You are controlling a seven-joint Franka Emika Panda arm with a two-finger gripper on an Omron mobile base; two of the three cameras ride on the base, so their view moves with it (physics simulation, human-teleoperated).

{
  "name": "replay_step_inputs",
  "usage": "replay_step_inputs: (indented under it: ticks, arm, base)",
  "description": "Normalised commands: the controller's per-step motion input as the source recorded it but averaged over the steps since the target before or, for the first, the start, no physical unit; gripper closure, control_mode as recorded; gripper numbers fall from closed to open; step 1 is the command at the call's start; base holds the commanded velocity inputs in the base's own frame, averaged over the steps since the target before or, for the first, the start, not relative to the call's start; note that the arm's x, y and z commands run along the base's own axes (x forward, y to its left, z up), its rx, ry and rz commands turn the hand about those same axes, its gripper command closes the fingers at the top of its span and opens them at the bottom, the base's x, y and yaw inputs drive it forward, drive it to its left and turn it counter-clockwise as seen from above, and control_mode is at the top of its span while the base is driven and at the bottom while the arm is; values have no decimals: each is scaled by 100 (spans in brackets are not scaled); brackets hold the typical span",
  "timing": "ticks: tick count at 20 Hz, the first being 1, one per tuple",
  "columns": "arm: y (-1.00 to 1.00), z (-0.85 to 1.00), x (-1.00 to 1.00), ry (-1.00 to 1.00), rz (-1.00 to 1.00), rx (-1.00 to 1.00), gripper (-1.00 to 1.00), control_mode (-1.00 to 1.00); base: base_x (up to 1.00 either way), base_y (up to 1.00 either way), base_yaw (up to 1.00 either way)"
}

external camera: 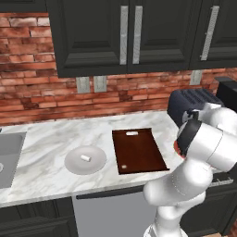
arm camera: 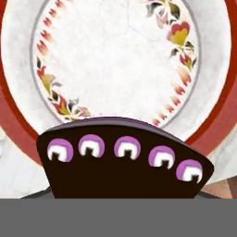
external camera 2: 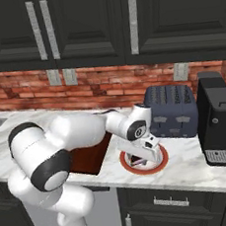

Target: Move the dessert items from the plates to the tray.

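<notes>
My gripper (external camera 2: 139, 158) hangs low over the white plate with the red-orange rim (external camera 2: 160, 160), at the counter's front beside the toaster. Its jaws are shut on the dark brown dessert chunk (external camera 2: 135, 159). In the hand view that chunk (arm camera: 125, 169), dotted with purple and white, sits close at the bottom and hides the fingertips, with the plate's flowered ring (arm camera: 46, 83) behind it. The tiny white cylinder (external camera: 85, 158) lies on the plain grey plate (external camera: 74, 165). The dark reddish-brown tray (external camera: 141, 152) lies between the two plates and is bare.
A dark toaster (external camera 2: 171, 109) stands right behind the red-rimmed plate, and a black coffee machine (external camera 2: 216, 118) to its right. A sink (external camera: 9, 157) is at the far left. Dark cabinets hang above the brick wall. My own arm hides the red-rimmed plate (external camera: 176, 147) in the left base view.
</notes>
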Motion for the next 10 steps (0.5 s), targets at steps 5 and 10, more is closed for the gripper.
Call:
replay_step_inputs:
  ticks: [5, 10]
  arm:
    - [84, 27, -26, 0, 9, -1, 100, -100]
    - [74, 36, -7, 0, 7, 0, 100, -100]
  base:
    - [0, 0, 0]
    - [0, 0, 0]
